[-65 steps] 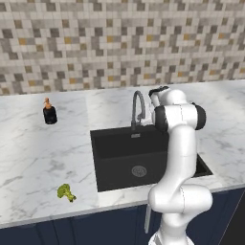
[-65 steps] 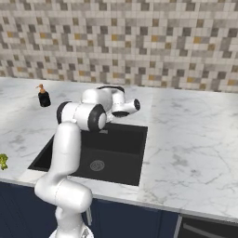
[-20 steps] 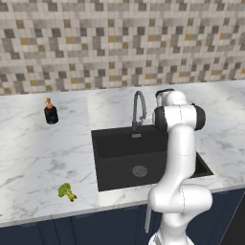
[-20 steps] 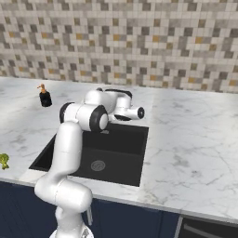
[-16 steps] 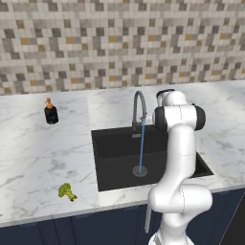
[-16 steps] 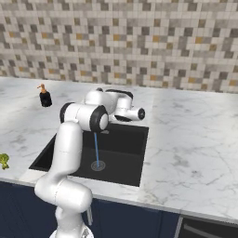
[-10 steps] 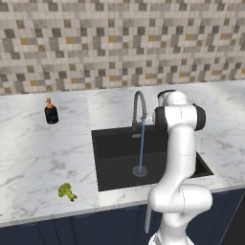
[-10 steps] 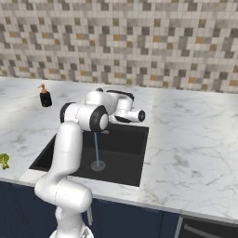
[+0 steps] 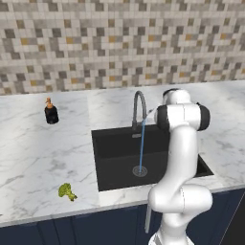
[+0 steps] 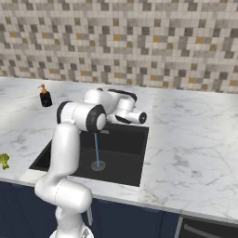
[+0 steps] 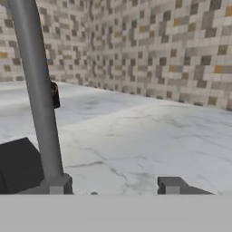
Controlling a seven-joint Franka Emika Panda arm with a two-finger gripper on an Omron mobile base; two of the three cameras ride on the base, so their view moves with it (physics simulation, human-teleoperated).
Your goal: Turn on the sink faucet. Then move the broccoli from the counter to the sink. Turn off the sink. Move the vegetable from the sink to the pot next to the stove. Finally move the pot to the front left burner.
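Tap (image 9: 138, 109): water running into the sink (image 9: 115, 165)
Claw (image 11: 111, 186): open, beside tap
Broccoli (image 9: 67, 192): counter (image 9: 43, 153), left of sink

one faucet (image 9: 138, 106), one broccoli (image 9: 67, 192) (small), one soap bottle (image 9: 51, 112)

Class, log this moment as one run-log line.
faucet: running | broccoli: on counter | hand: open beside faucet

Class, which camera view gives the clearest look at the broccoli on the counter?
The left base view: the whole broccoli lies unobstructed on the counter, left of the sink. The right base view catches it cut off at the left picture edge.
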